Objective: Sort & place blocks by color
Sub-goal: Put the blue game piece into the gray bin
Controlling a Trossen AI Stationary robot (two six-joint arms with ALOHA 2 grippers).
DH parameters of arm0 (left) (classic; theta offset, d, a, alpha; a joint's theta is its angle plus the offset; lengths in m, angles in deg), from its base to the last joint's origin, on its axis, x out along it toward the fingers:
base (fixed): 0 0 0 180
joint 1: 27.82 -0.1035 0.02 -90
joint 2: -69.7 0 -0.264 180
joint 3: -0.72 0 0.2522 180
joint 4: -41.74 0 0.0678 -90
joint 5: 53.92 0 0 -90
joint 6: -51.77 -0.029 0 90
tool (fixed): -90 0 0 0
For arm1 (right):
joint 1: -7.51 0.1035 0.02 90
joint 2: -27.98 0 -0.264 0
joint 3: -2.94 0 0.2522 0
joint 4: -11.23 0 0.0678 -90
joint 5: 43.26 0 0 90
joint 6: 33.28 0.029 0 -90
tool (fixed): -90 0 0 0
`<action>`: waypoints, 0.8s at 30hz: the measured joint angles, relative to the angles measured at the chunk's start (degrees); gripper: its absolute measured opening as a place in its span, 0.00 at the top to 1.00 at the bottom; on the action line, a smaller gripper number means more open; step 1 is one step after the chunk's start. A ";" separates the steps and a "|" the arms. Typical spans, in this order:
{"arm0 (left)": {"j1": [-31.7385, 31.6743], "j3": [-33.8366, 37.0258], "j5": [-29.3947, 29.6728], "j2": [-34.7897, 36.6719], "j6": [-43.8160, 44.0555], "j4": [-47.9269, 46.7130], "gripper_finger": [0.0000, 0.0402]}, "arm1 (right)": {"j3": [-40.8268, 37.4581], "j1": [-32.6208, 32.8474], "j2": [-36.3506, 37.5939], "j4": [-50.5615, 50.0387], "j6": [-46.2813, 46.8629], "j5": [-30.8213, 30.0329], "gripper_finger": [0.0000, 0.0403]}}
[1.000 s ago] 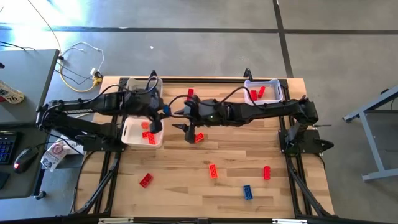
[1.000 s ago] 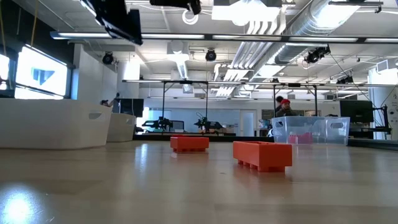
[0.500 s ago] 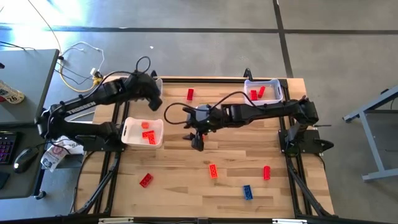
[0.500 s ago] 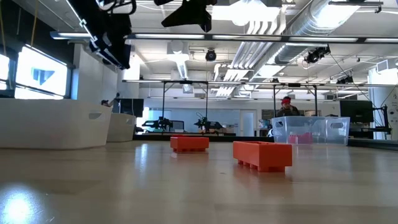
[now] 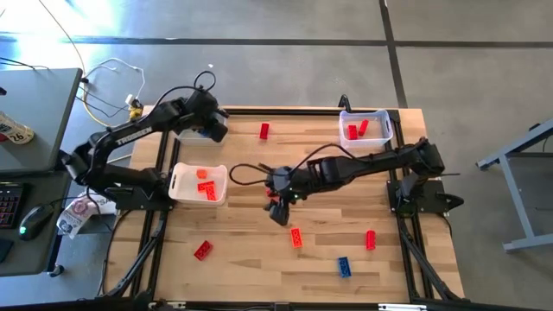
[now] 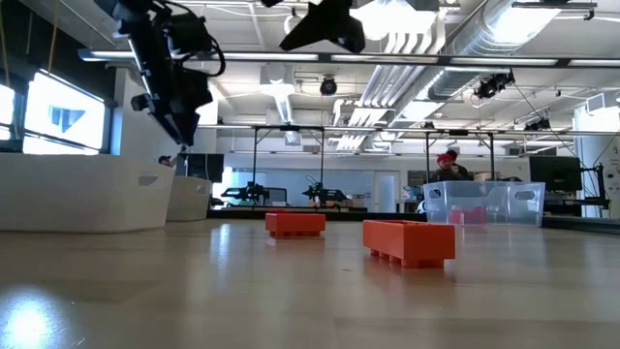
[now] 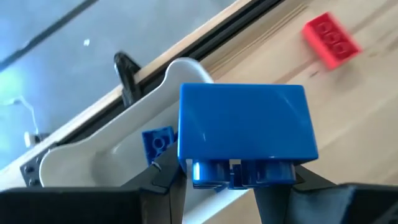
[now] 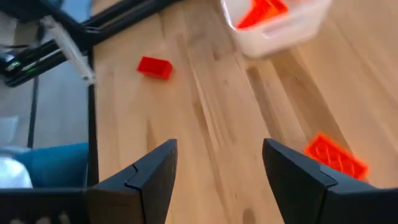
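Note:
My left gripper (image 5: 218,131) is at the table's far left, shut on a blue block (image 7: 242,124) above a white bin (image 7: 106,155) that holds another blue block (image 7: 157,143). My right gripper (image 5: 278,213) hangs open over mid-table, and an orange block (image 8: 336,155) lies on the wood beside it. A white bin (image 5: 199,183) holds orange blocks. A clear bin (image 5: 365,127) holds red ones. Loose on the table are red blocks (image 5: 264,130), (image 5: 203,250), (image 5: 371,239), an orange block (image 5: 296,237) and a blue block (image 5: 344,266). My left gripper pinches the blue block between its two fingers, which sit on its two opposite ends (image 7: 189,171) at the edge nearest the wrist. The fingers slant down toward the table's far right. The block is lifted clear, above the bin's rim.
The table's black frame rails (image 5: 155,233) run along both sides. Bare wood lies between the loose blocks in the near half. A desk with a mouse and cables (image 5: 34,216) stands left of the table. A person (image 6: 448,167) shows far behind the clear bin.
My left gripper has swung from above the orange-block bin toward the table's far left edge, sinking and turning, with the blue block still in its fingers. My right gripper, still open, has moved toward the near edge, lowered a little and rolled.

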State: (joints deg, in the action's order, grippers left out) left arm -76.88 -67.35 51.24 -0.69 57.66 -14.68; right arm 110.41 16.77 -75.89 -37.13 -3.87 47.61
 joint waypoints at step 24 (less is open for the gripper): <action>-6.20 0.00 -0.88 -12.90 2.26 2.07 0.64 | -0.02 10.05 -4.70 -17.02 34.97 -12.76 0.45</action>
State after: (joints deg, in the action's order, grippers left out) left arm -83.08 -67.35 50.36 -13.58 59.92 -12.61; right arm 110.39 26.82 -80.60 -54.15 31.10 34.85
